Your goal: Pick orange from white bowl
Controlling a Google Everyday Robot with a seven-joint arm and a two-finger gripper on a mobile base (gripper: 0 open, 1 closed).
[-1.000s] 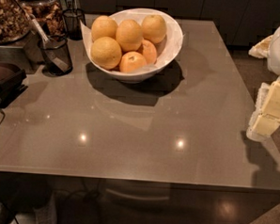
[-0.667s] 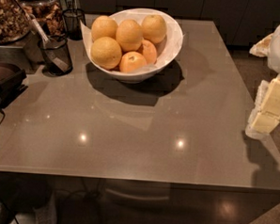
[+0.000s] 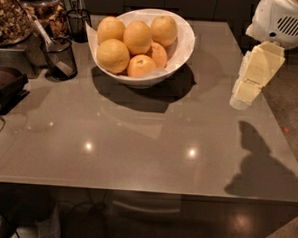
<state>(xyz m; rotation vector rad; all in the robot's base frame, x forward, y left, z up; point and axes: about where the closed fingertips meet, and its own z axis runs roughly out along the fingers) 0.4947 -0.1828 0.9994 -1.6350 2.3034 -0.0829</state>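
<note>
The white bowl (image 3: 184,49) stands at the back middle of the grey table (image 3: 153,136). It holds several large pale yellow-orange oranges: one at back left (image 3: 110,29), one in the middle (image 3: 137,36), one at back right (image 3: 163,29) and one at front left (image 3: 112,55). Two smaller reddish-orange fruits (image 3: 141,65) lie at the bowl's front. My gripper (image 3: 243,96), cream-coloured, hangs over the table's right side, pointing down and left, well right of the bowl and touching nothing.
A black mesh cup (image 3: 59,58) with a utensil stands left of the bowl, another (image 3: 77,22) behind it. Containers of snacks (image 3: 11,18) and a dark object (image 3: 8,86) line the left edge. The gripper's shadow (image 3: 257,161) falls at the table's front right.
My gripper has moved left and away from the front, from beyond the table's right edge to above its right side, nearer the bowl. The bowl and fruits have not moved.
</note>
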